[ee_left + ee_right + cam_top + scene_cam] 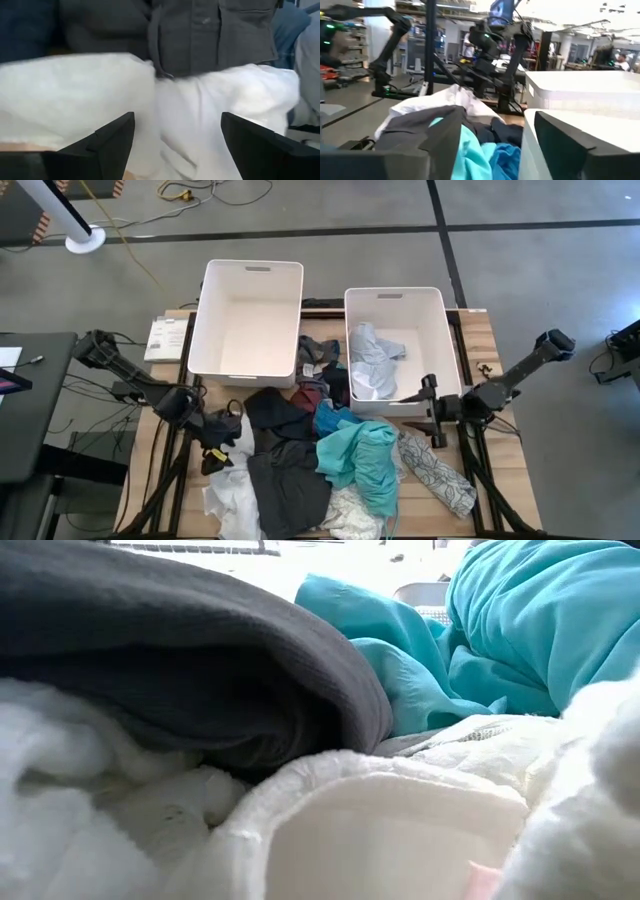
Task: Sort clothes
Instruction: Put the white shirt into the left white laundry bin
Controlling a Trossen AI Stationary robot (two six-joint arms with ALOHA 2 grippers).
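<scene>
1. The left end effector (pixel 222 442) sits low over the left edge of the clothes pile, its two dark fingers (pixel 107 142) spread wide with nothing between them. In the left wrist view white fabric fills the gap ahead of them, so the spread looks meant for closing on a fold of the white garment (pixel 228 485) below.

2. The right end effector (pixel 432 412) hangs at the near right corner of the right bin (pixel 440 315), fingers parted and empty. That position suits a drop into the bin, or a reach back toward the pile; I cannot tell which.

3. A pale grey-white garment (pixel 372 362) lies crumpled inside the right bin, which suggests this bin collects the light items.

4. The left bin (pixel 250 325) is bare inside, probably kept for the dark or coloured pieces.

5. The rest of the clothes (pixel 310 460) lie heaped on the table (pixel 480 340) in front of both bins. A teal garment (pixel 360 460) lies across the middle. A dark grey garment (pixel 290 480) lies left of it, overlapping the white one. A white-patterned piece (pixel 440 475) trails off to the right.

6. The heap reaches the low camera, where grey, teal and fluffy white cloth fill the view.

7. Most of the pile is unsorted, so the task seems at an early stage.
</scene>
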